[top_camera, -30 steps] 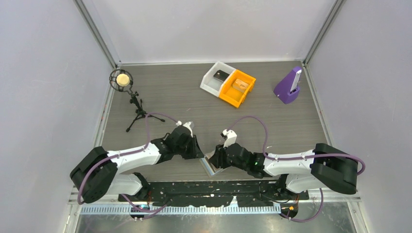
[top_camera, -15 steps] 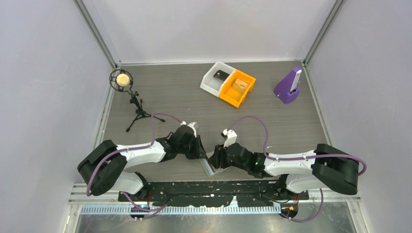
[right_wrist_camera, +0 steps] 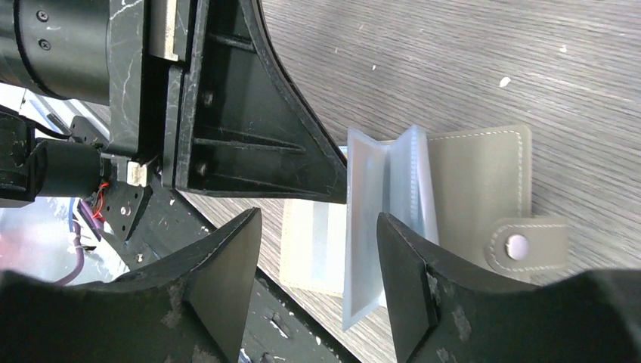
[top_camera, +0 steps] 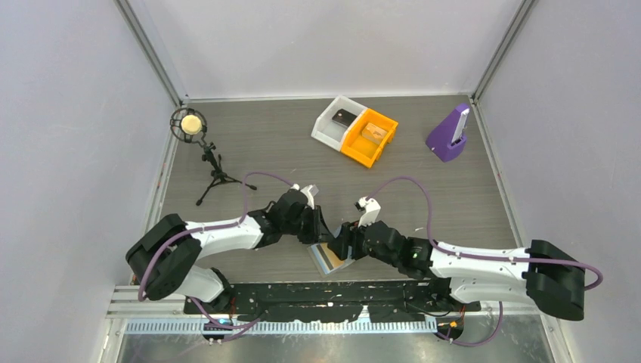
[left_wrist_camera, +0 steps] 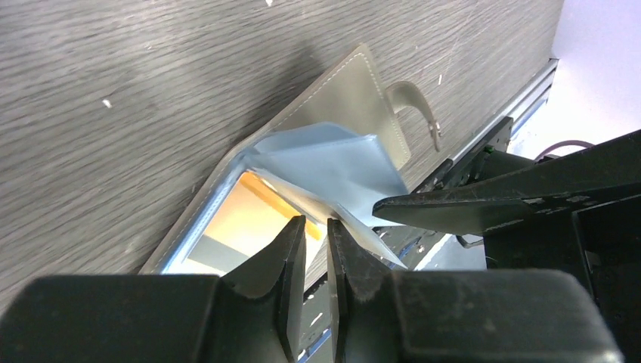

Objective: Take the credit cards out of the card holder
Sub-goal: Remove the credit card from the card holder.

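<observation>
The card holder point(top_camera: 329, 259) lies open at the bottom centre of the top view. The left gripper point(left_wrist_camera: 316, 240) — jaws nearly together — is just at its light blue leaves, holding nothing. The right gripper point(right_wrist_camera: 317, 276) — jaws spread — straddles the leaves.

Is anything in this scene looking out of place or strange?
The card holder lies open at the near edge of the table, its light blue sleeves standing up fanned and bent instead of flat, the left gripper just beside them.

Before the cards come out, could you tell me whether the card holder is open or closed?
Open: the card holder lies spread on the table, snap tab undone, light blue sleeves fanned up.
</observation>
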Controlling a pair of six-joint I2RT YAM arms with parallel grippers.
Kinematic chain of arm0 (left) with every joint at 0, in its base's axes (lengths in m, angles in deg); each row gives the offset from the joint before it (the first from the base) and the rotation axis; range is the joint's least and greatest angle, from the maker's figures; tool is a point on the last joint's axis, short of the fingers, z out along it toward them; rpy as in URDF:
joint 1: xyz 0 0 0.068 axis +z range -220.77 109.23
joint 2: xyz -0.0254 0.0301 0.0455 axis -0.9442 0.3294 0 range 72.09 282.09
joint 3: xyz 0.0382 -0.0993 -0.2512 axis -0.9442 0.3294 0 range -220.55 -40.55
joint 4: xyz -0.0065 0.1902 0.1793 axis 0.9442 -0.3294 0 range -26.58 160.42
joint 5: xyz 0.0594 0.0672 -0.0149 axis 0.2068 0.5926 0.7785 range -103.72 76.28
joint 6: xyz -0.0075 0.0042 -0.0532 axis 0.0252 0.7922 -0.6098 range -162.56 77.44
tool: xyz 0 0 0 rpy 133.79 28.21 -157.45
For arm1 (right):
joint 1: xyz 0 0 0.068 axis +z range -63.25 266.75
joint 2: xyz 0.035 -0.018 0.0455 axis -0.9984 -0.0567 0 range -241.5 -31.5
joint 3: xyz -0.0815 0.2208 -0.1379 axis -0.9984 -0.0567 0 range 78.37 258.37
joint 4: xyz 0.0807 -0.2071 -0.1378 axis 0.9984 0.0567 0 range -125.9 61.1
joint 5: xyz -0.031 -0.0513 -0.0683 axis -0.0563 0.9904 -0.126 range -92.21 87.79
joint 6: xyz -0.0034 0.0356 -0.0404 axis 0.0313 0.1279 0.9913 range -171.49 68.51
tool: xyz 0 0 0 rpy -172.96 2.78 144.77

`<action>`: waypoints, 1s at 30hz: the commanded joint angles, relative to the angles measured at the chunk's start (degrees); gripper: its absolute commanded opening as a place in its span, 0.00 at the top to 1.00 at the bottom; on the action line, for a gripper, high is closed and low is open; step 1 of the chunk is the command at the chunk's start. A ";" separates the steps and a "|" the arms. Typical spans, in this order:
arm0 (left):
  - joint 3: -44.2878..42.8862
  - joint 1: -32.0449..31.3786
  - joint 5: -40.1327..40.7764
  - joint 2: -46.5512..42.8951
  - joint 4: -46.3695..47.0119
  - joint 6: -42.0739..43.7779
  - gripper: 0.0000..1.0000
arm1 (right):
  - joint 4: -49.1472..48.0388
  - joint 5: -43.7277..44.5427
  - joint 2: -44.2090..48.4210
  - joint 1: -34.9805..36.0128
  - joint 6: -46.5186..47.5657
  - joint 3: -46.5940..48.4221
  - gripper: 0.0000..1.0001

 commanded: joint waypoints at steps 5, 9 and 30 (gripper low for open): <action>-5.36 -0.73 -1.82 4.16 2.85 1.58 0.81 | 13.50 6.80 12.09 -0.30 1.83 2.46 0.35; -7.70 -0.73 -1.96 7.68 2.29 2.43 0.81 | 17.62 9.23 16.43 -0.27 3.44 2.84 0.38; 2.10 1.99 6.38 -8.83 -7.87 4.72 0.80 | -0.30 -6.61 -2.03 -0.30 4.05 4.69 0.56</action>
